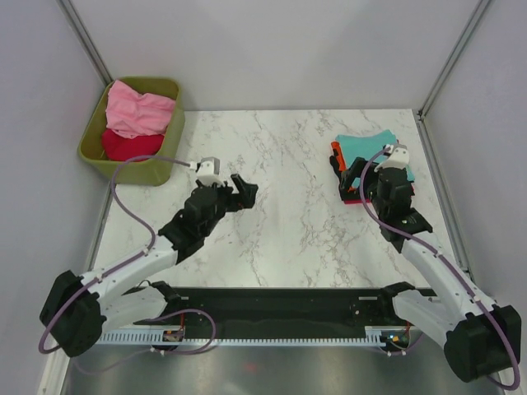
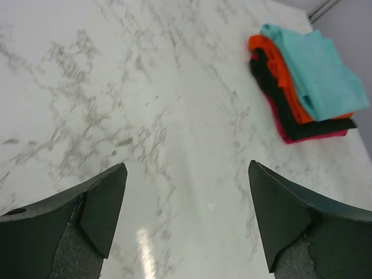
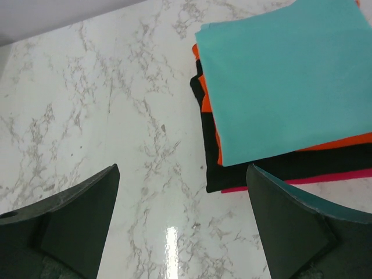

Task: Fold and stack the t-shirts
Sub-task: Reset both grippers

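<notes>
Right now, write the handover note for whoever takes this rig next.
Left gripper: open, empty, over the bare marble table.
Right gripper: open, empty, just short of the teal t-shirt.
Done: teal lies folded on top of the orange t-shirt, black t-shirt and crimson t-shirt, at the table's far right.
To do: the pink t-shirt and a red garment under it lie crumpled in the olive-green bin, far left. Fold and stack both.

no readable text, labels, brands, numbers or signs in any view; all surfaces plain, unmarked.
</notes>
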`<state>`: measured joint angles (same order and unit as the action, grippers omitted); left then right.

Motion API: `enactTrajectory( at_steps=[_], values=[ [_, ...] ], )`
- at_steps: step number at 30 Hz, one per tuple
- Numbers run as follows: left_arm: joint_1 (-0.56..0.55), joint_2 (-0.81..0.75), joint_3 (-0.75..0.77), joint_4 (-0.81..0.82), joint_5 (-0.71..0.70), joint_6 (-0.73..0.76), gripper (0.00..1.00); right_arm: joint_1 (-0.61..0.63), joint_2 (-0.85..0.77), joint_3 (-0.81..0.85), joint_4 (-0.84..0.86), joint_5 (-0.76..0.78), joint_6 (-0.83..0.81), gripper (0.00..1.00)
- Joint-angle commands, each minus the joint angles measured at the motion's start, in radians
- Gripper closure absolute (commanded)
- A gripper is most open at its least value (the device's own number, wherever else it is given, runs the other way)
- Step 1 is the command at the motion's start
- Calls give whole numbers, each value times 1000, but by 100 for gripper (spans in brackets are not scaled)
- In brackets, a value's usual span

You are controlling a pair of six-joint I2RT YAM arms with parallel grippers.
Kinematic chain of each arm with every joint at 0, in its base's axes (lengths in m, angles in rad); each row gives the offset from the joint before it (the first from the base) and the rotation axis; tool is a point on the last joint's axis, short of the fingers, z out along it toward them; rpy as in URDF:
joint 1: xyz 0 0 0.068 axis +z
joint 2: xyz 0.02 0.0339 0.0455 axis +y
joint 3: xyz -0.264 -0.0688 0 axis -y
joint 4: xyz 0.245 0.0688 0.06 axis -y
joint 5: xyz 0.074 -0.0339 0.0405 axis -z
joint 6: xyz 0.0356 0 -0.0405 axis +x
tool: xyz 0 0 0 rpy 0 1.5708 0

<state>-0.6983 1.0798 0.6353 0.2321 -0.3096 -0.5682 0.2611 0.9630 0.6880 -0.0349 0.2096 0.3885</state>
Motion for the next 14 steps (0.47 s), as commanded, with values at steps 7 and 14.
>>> enactTrajectory(
  at_steps=[7, 14],
  values=[
    [-3, -251, -201, -88, -42, 148, 7, 59, -101, -225, 156, -42, 15, 2],
    [-3, -281, -218, -86, -86, 163, 7, 59, -106, -228, 158, -1, 29, 2]
  ],
)
